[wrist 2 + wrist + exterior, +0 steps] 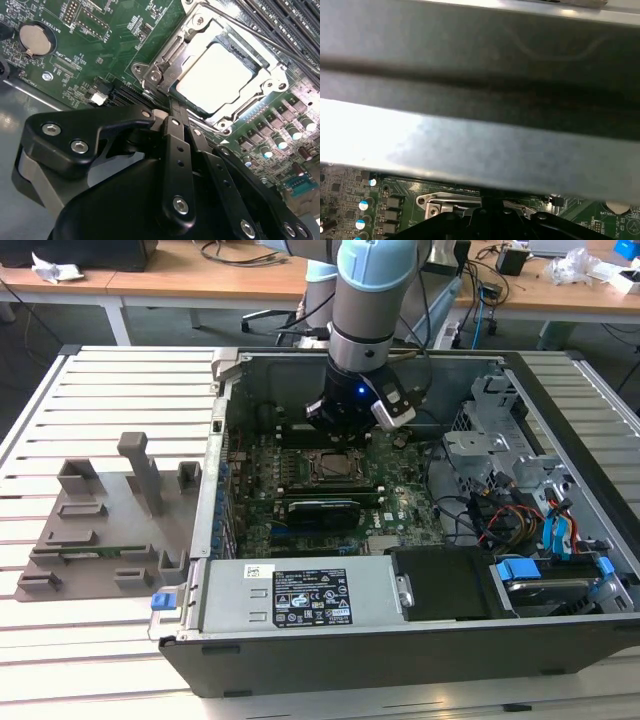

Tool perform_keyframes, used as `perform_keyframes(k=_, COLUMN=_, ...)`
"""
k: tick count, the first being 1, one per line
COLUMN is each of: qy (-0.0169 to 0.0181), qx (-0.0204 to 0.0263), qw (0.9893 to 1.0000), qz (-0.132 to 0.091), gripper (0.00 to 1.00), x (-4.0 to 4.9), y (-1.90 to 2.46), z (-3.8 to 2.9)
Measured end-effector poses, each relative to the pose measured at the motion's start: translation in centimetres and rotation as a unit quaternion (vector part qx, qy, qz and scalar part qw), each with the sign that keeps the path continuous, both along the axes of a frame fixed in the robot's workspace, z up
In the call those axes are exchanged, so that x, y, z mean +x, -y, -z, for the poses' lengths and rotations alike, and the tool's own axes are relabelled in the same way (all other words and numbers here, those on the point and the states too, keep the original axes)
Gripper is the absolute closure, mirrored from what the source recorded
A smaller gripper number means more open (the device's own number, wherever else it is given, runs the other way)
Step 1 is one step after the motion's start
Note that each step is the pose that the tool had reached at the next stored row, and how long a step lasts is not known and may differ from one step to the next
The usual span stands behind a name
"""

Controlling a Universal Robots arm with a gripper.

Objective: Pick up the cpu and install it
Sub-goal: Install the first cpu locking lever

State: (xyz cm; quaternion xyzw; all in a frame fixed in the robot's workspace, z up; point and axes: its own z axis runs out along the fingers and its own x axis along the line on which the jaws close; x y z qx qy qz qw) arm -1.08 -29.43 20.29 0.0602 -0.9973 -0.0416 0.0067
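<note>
A big grey robot arm (370, 300) reaches down into an open dark grey metal computer case (214, 500). The case lies on a white slatted counter (100, 400).

The black gripper (333, 432) hangs low over the flat green motherboard (400, 505), at the far edge of the shiny square metal socket frame (312, 462). In the second wrist view the gripper (172, 107) points its tip right at the edge of the socket frame (167, 52). The fingers (176, 150) look pressed together, and they hold nothing.

The cpu (215, 75), a small flat square chip with a pale silver top, sits inside the socket frame. It lies flat, and the frame's metal arms go all around it.

A round silver coin battery (35, 39) sits on the motherboard (115, 45), well apart from the socket.

In the exterior view a long black card (320, 508) lies just on the near side of the socket. A grey metal box with a white label (300, 595) fills the near side of the case. On the exterior view's left, a grey plastic holder tray (100, 520) rests on the counter beside the case.

In the first wrist view the gripper (487, 202) shows under a wide grey metal wall (480, 125).
</note>
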Motion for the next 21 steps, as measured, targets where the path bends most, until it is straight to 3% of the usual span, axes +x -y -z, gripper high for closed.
perform_keyframes(k=4, qy=0.0006, qx=0.0001, qw=1.0, qz=0.0, gripper=0.89, x=-0.03, y=0.0, z=-0.13)
perform_keyframes(k=5, qy=0.0021, qx=0.0001, qw=1.0, qz=0.0, gripper=0.89, x=-0.22, y=-0.01, z=-0.16)
perform_keyframes(k=7, qy=0.008, qx=0.0, qw=1.0, qz=0.0, gripper=0.89, x=-1.55, y=0.0, z=-0.2)
perform_keyframes(k=12, qy=0.0133, qx=0.0, qw=0.9999, qz=0.0, gripper=0.89, x=-2.86, y=0.0, z=-0.29)
perform_keyframes(k=14, qy=0.0165, qx=0.0001, qw=0.9999, qz=0.0, gripper=0.89, x=-3.08, y=-0.01, z=-0.86)
perform_keyframes(k=17, qy=0.0185, qx=0.0001, qw=0.9998, qz=0.0, gripper=0.89, x=-3.26, y=0.0, z=-1.31)
perform_keyframes(k=21, qy=0.0194, qx=0.0, qw=0.9998, qz=0.0, gripper=0.89, x=-3.87, y=-0.02, z=-1.32)
